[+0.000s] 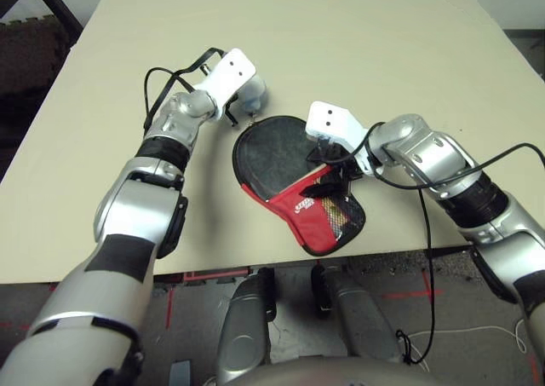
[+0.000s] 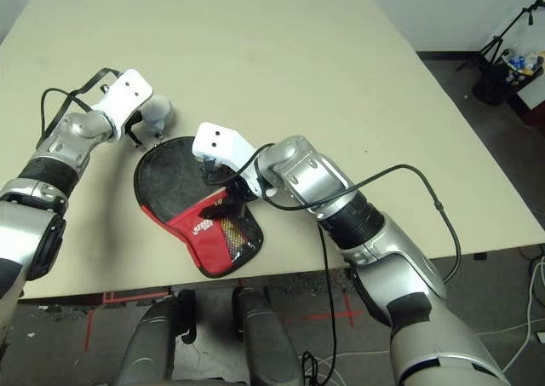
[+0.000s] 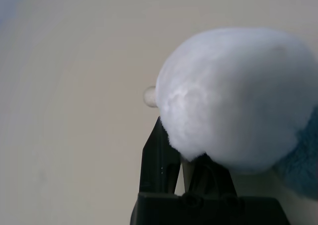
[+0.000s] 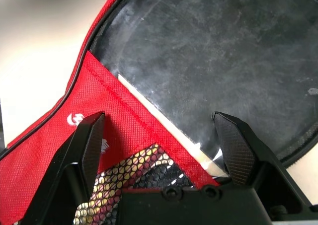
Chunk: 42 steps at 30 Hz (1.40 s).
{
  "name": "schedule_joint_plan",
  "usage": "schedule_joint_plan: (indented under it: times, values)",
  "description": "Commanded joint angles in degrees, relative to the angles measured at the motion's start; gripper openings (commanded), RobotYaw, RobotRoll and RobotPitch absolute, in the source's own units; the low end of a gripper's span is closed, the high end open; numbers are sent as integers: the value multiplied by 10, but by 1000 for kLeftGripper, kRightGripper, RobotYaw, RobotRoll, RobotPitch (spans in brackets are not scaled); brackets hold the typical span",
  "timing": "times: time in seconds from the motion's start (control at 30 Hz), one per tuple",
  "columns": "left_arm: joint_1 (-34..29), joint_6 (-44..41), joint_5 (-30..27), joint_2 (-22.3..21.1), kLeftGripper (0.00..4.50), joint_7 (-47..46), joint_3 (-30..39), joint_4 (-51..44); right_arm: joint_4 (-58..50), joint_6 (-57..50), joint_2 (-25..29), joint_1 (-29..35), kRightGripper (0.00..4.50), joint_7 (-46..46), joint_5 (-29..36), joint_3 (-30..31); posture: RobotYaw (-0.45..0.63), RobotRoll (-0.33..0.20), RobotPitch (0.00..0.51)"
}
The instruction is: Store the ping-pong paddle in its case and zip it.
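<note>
Right gripper [image 4: 161, 135] spread wide; left gripper [image 1: 241, 105] angled down, arm outstretched.

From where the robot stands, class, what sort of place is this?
Probably a lab or workshop rather than a home: a plain beige table, red tape marks on the floor, loose cables, and what looks like a stand's legs by the wall.

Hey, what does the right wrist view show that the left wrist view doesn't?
Right wrist view: the right gripper, open, over the case, with the ping-pong paddle showing black under the case's clear side. Left wrist view: a fluffy white lump close in front of the left gripper. Both show the pale table.
</note>
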<state>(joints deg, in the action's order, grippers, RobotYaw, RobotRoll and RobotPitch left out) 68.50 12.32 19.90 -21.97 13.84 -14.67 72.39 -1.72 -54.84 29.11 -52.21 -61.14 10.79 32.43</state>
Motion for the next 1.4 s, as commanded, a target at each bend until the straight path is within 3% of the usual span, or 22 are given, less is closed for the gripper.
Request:
schedule_joint_plan:
  times: [0.03, 0.3, 0.53, 0.67, 0.87, 1.13, 1.27, 1.4]
  values:
    - [27, 29, 21, 20, 8, -72, -5, 12, 16, -6, -11, 23, 4500, -2, -3, 25, -52, 0, 256]
    - [54, 72, 50, 67, 8, -161, -17, 15, 20, 0, -17, 29, 4500, -2, -7, 26, -65, 0, 260]
    - [61, 121, 46, 112, 8, -153, -16, 12, 27, 4, -22, 30, 4500, -2, -10, 27, -66, 0, 263]
    - [56, 150, 34, 139, 8, -108, -13, 7, 32, 7, -25, 30, 4500, -2, -11, 26, -65, 0, 265]
    - [32, 176, -21, 186, 8, 65, 10, -2, 41, 12, -28, 31, 4500, 1, -13, 24, -63, 0, 264]
    - [12, 149, -30, 180, 8, 151, 11, -2, 51, 15, -25, 31, 4500, 8, -17, 14, -69, 0, 256]
    - [11, 136, -34, 175, 886, 166, 16, -1, 42, 4, -13, 29, 4500, 11, -18, 6, -69, 0, 252]
    - [10, 132, -41, 173, 2210, 169, 23, -5, -12, -55, 25, 25, 4500, -3, 11, -20, -77, 0, 242]
